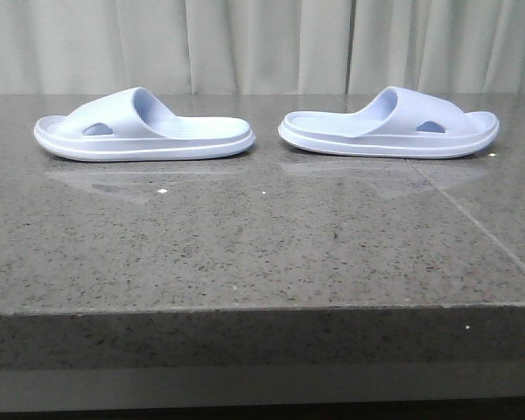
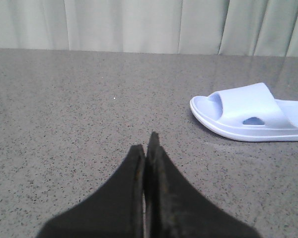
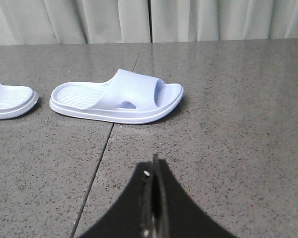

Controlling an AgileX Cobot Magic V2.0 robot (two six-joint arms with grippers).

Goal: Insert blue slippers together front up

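Observation:
Two pale blue slippers lie sole down, side by side on the grey stone table, heels toward each other. The left slipper [image 1: 144,127] has its toe pointing left; it also shows in the left wrist view [image 2: 253,113]. The right slipper [image 1: 389,124] has its toe pointing right; it also shows in the right wrist view [image 3: 119,97]. My left gripper [image 2: 146,146] is shut and empty, above bare table short of the left slipper. My right gripper [image 3: 154,166] is shut and empty, short of the right slipper. Neither gripper shows in the front view.
The table's front edge [image 1: 262,308] runs across the lower front view. A thin seam [image 3: 97,171] crosses the tabletop near the right slipper. Pale curtains [image 1: 262,44] hang behind the table. The heel of the left slipper [image 3: 7,101] shows in the right wrist view.

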